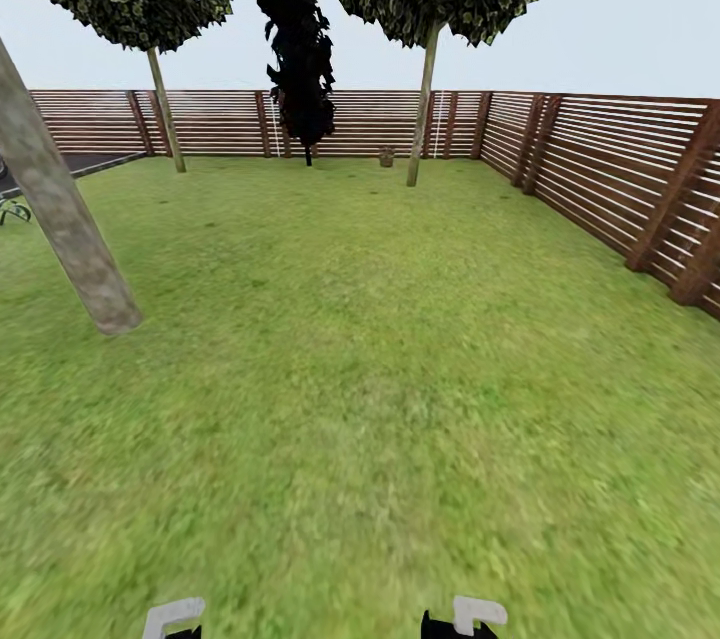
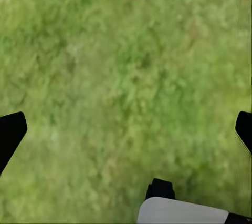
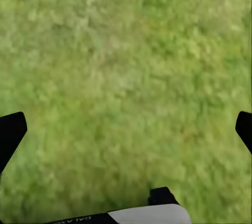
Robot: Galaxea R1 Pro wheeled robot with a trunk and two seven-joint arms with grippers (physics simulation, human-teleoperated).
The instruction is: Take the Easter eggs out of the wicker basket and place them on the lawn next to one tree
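Wicker basket [image 1: 386,156] beside far tree [image 1: 423,109]

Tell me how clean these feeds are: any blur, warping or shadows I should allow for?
Head view: wide-angle warp, the near pale grey tree trunk leans and the brown slat fence bows; flat light, no cast shadows on the green lawn; the small brown wicker basket far off is too tiny for detail. Left wrist view and right wrist view: grass smeared soft, black fingertips at the edges.

Three pale-trunk trees [image 1: 62,209], [image 1: 166,109], [image 1: 424,109]; one dark cypress [image 1: 296,39]; one wicker basket [image 1: 386,157]; two claws [image 1: 172,617], [image 1: 468,617].
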